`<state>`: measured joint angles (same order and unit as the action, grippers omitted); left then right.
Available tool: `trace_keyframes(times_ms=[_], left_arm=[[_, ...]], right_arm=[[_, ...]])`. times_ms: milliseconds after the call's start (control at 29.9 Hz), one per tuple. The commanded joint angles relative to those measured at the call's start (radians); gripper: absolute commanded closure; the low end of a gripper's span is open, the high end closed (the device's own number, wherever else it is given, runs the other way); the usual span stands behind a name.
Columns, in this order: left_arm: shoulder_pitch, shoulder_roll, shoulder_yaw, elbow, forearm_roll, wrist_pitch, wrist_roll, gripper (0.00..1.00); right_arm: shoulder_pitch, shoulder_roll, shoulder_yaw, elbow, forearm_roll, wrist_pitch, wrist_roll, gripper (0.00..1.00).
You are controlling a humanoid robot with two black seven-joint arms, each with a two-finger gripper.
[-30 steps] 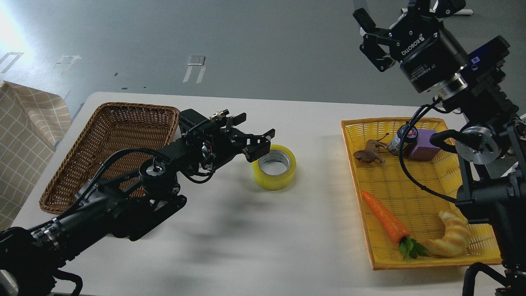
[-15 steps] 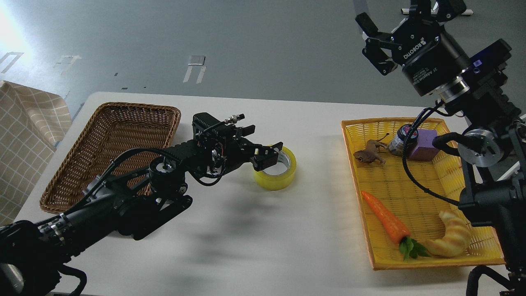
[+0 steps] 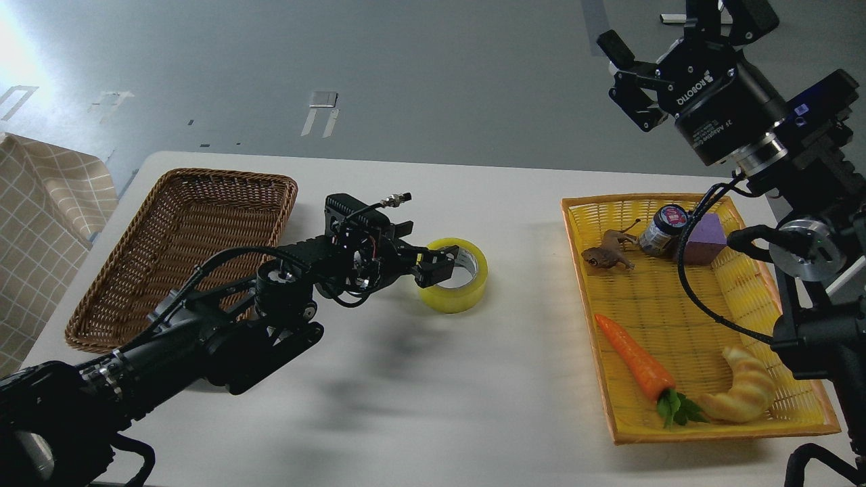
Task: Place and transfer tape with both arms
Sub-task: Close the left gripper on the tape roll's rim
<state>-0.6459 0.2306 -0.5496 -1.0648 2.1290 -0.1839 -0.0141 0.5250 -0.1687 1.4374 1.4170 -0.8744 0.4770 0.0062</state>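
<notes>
The yellow tape roll [image 3: 467, 289] lies flat on the white table [image 3: 433, 406], near its middle. My left gripper [image 3: 429, 245] is low at the roll's left rim, jaws open. One finger [image 3: 441, 264] reaches over the rim into the core; whether it touches the roll I cannot tell. My right gripper [image 3: 678, 27] is held high at the top right, above the far end of the yellow tray, open and empty.
A brown wicker basket [image 3: 183, 223] stands at the left of the table. A yellow tray [image 3: 676, 318] at the right holds a toy animal [image 3: 607, 256], a small jar [image 3: 662, 228], a purple block [image 3: 707, 238], a carrot [image 3: 632, 358] and a croissant [image 3: 744, 392]. A checked cloth [image 3: 40, 230] hangs at the far left.
My left gripper has moved right and down, from just left of the tape onto its left rim. My right gripper has drifted slightly right and down. The tape has not moved.
</notes>
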Motion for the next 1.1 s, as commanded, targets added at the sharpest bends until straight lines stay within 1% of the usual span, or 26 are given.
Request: trace_keyframes(times_ms=[0,100,167,234,334,368,1070], left_arm=[[0.0,-0.001,0.0,0.016,-0.001,0.0,0.013,0.02],[0.003,-0.002,-0.001,0.017,-0.003,-0.002,0.014,0.02],[0.006,-0.002,-0.001,0.017,-0.008,-0.002,0.029,0.02],[0.011,-0.022,-0.003,0.017,-0.046,0.0,0.069,0.02],[0.011,-0.043,-0.001,0.017,-0.089,-0.002,0.103,0.02],[0.009,-0.042,-0.001,0.019,-0.093,-0.002,0.106,0.02],[0.006,-0.05,0.0,0.029,-0.1,-0.002,0.109,0.02]], right_arm=[[-0.016,0.001,0.0,0.0,0.0,0.0,0.001,0.0],[-0.02,0.0,0.0,0.0,0.0,0.0,0.001,0.0],[-0.023,0.0,0.0,-0.001,0.0,0.0,0.001,0.0],[-0.023,0.001,0.002,-0.001,0.0,-0.001,0.004,0.0],[-0.025,0.0,0.0,-0.003,0.0,0.0,0.005,0.0],[-0.025,0.0,0.0,-0.003,0.0,0.0,0.005,0.0],[-0.051,0.0,-0.002,-0.01,-0.002,0.0,0.005,0.0]])
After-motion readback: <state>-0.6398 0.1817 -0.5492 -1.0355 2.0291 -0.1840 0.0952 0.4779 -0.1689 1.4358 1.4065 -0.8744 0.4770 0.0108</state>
